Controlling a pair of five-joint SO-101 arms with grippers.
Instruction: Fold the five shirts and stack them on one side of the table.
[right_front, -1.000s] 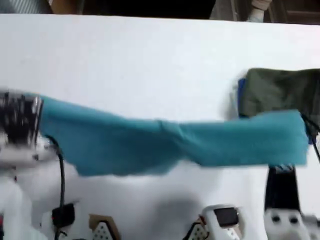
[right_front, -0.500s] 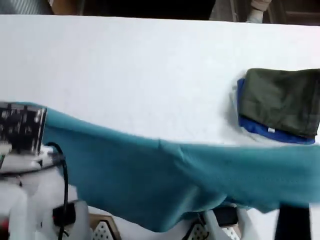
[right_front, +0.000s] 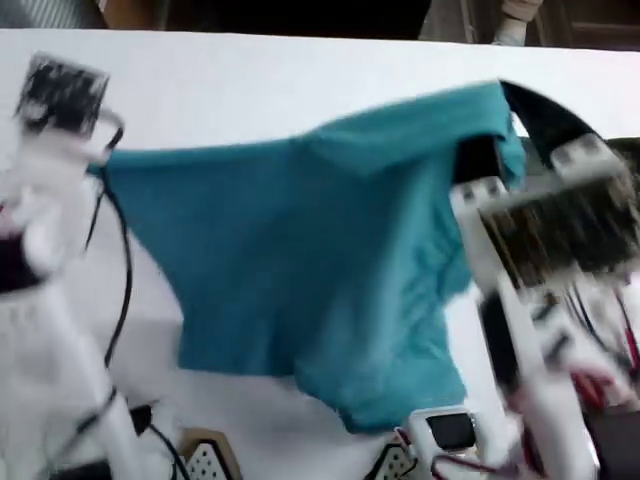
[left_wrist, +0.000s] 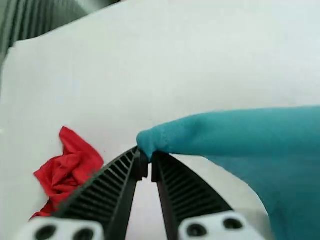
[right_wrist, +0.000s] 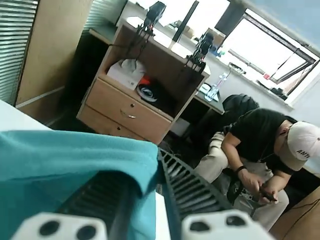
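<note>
My left gripper (left_wrist: 149, 161) is clamped on one corner of the teal shirt (right_front: 300, 250), my right gripper (right_wrist: 150, 175) pinched on another, holding it spread above the table (right_front: 250, 90); a red shirt (left_wrist: 67, 172) lies crumpled on the table.

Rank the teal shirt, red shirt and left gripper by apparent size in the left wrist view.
1. teal shirt, cut off by the frame.
2. left gripper, close behind, but enlarged by nearness to the camera.
3. red shirt, smallest, partly behind the gripper.

A white table (right_front: 280, 90); beyond it a wooden cabinet (right_wrist: 131, 116) with drawers; a bright window (right_wrist: 260, 46) higher up.
</note>
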